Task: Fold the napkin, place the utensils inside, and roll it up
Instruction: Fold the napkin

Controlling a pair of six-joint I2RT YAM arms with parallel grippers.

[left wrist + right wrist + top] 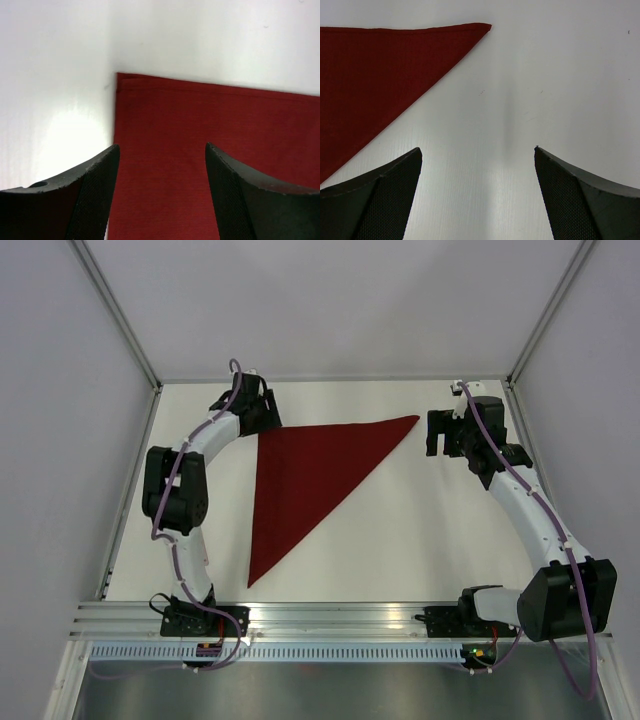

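Dark red cloth napkin [300, 480], folded triangular, lies flat; left gripper [162, 148] spread over its eleven-o'clock corner, right gripper [477, 150] spread at two o'clock.

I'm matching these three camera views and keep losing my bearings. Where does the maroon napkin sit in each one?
Top external: the napkin is a folded triangle, mid-picture.
Left wrist: its square corner lies up and left of centre.
Right wrist: its pointed tip lies upper left.
Shared landmark: the napkin's straight far hem shows in all three views.
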